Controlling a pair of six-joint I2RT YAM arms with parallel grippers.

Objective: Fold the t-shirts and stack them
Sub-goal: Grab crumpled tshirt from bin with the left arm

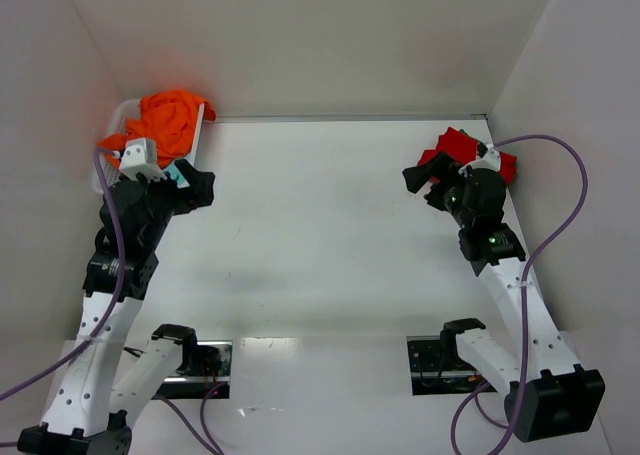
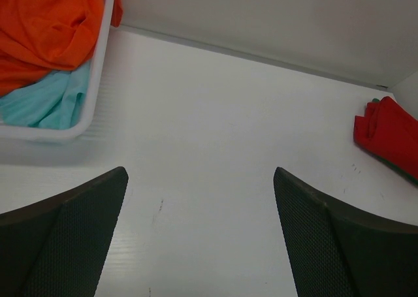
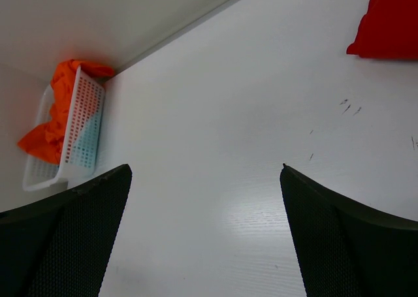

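Observation:
The bright orange t-shirt [image 1: 172, 120] lies crumpled in the white mesh basket [image 1: 205, 125] at the far left corner. It also shows in the left wrist view [image 2: 46, 29] and the right wrist view [image 3: 52, 124]. The deeper red t-shirt [image 1: 462, 147] lies bunched on the table at the far right, and shows in the left wrist view [image 2: 388, 134] and the right wrist view [image 3: 388, 23]. My left gripper [image 1: 192, 187] is open and empty just in front of the basket. My right gripper [image 1: 422, 178] is open and empty just left of the red shirt.
A teal cloth [image 2: 52, 101] lies in the basket [image 2: 98, 68] under the orange shirt. White walls close the table [image 1: 320, 205] at the back and on both sides. The basket also shows in the right wrist view [image 3: 83, 124].

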